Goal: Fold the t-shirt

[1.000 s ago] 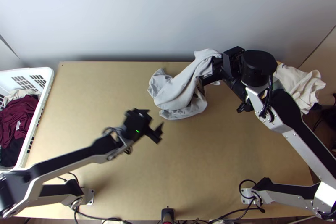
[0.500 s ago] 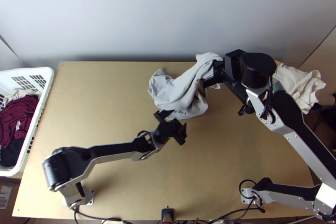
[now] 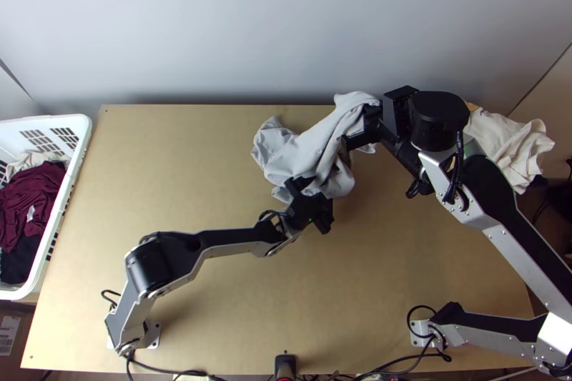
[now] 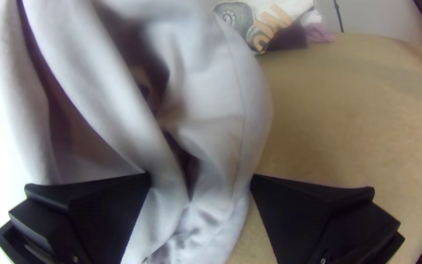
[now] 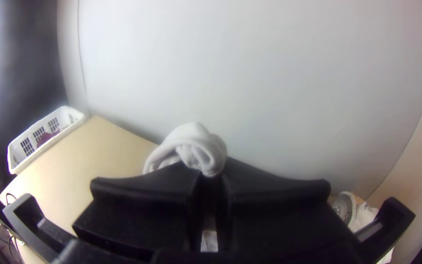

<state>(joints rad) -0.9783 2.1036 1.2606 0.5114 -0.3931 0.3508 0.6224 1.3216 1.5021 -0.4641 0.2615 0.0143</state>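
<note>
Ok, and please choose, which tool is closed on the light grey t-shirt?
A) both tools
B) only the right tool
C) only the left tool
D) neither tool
B: the right tool pinches the light grey t-shirt between its fingers, while the left tool has its fingers spread wide apart.

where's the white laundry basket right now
In the top view, the white laundry basket sits at the table's left edge, with maroon cloth inside.
</note>
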